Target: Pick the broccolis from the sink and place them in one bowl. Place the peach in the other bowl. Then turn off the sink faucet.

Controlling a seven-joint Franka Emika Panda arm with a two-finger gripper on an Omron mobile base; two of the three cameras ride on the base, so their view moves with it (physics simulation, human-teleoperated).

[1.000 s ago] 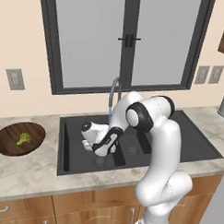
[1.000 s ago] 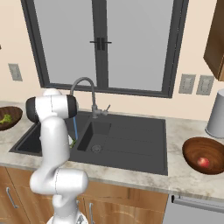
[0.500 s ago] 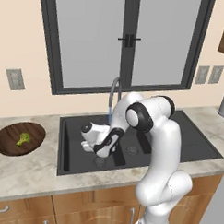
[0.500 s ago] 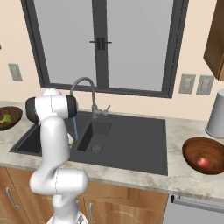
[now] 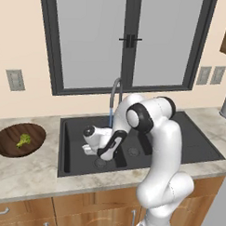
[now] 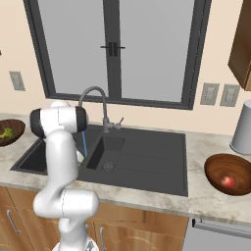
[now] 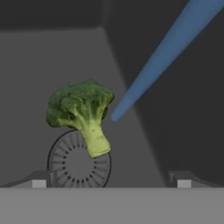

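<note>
Matt black sink (image 5: 197, 151); smooth grey metal faucet (image 6: 95, 100); grained dark wood bowl (image 5: 6, 143); speckled stone counter (image 5: 23, 174); lumpy, rough green broccoli (image 7: 81, 109).

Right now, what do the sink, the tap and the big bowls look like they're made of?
The sink looks like matte black stone or composite: dark, dull, no shine. The tap seems to be grey metal, smooth and curved. Both bowls look like dark brown wood, with faint grain streaks.

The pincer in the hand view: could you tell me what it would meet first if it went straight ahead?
Most likely the broccoli lying at the drain of the sink; the open pincer points just right of it, so depth is uncertain.
</note>
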